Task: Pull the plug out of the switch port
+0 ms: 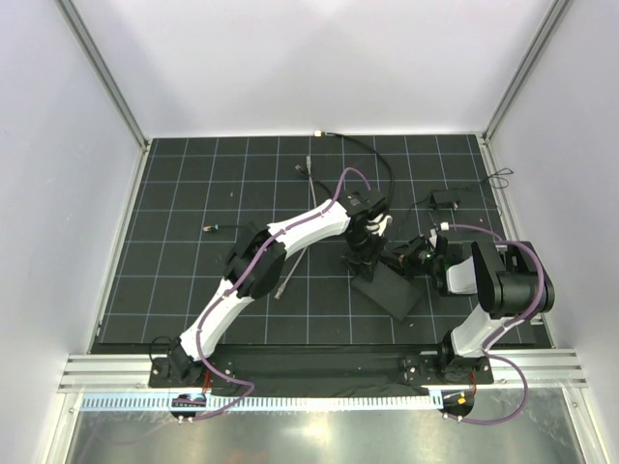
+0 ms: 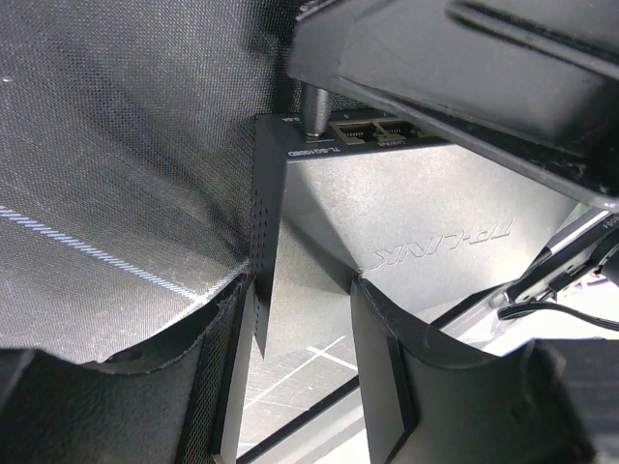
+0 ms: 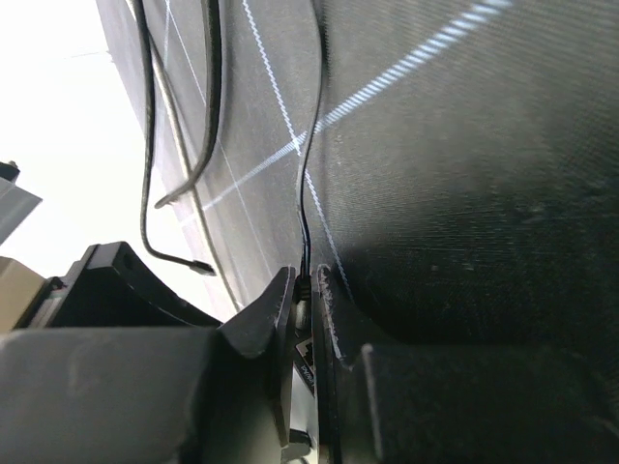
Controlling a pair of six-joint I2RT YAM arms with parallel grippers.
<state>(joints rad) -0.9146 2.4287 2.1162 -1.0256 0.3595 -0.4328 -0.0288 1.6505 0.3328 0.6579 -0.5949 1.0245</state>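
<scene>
Right jaws pinching small dark plug (image 3: 303, 288) on thin black cable (image 3: 308, 184); I see left jaws clamped across flat matte black box (image 2: 387, 232), plug seated in switch port (image 2: 312, 129).

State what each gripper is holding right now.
Left gripper: closed on the switch box.
Right gripper: closed on the plug.
</scene>
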